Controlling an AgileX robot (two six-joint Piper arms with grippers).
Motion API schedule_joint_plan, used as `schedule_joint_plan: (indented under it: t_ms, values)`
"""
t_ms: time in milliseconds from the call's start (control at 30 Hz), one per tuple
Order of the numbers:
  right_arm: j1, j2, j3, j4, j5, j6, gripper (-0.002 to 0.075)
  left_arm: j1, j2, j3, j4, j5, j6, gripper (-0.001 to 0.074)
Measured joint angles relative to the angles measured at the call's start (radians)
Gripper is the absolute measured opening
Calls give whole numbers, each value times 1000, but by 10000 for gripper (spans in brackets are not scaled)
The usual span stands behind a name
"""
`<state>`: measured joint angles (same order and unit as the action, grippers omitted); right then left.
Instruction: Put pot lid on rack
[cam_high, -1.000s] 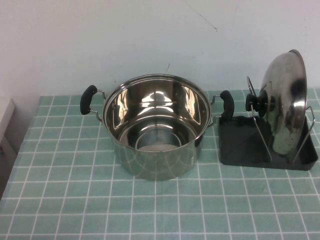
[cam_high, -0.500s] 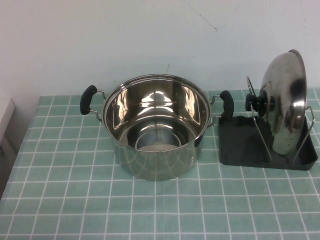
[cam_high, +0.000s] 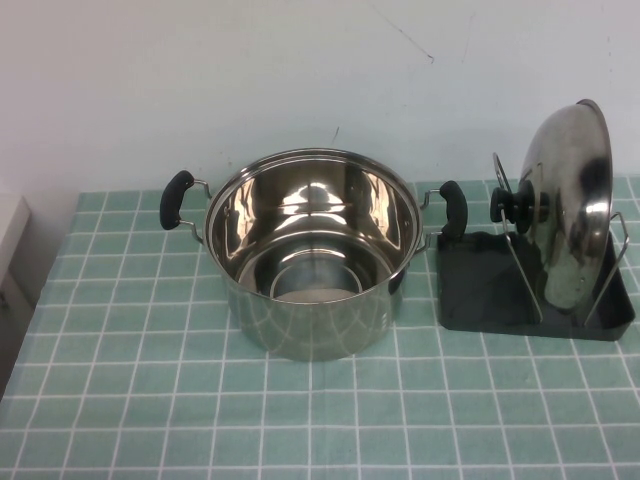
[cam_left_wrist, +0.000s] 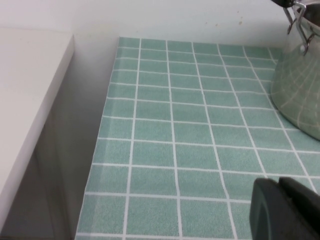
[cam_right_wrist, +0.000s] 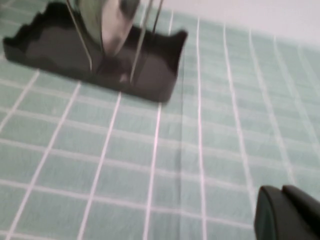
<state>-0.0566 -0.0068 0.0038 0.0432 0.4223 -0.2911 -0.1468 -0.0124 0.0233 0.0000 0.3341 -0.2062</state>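
The shiny domed pot lid (cam_high: 568, 205) stands on edge between the wire loops of the rack (cam_high: 478, 290), its black knob (cam_high: 505, 205) facing the pot. In the right wrist view the lid (cam_right_wrist: 107, 20) and the rack's dark tray (cam_right_wrist: 60, 47) show at some distance. Neither arm appears in the high view. My left gripper (cam_left_wrist: 280, 187) is shut and empty above the tablecloth, off to the pot's left. The right gripper (cam_right_wrist: 282, 192) is also shut and empty, over the cloth away from the rack.
A deep steel pot (cam_high: 312, 250) with two black side handles stands mid-table, its right handle close to the rack. The pot (cam_left_wrist: 300, 85) also edges into the left wrist view. A white cabinet (cam_left_wrist: 25, 100) borders the table's left edge. A white wall runs behind.
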Motion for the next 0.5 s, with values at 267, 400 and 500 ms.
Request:
schedule_joint_plan:
  t_ms: [267,400,500]
  values:
    - [0,-5,12,-28,-31,90,-3,0,0,0,0,1,0,-2]
    - [0,-5,12,-29,-32,91,-3,0,0,0,0,1,0,-2]
    - [0,-5,12,-30,-33,92,-3,0,0,0,0,1,0,-2]
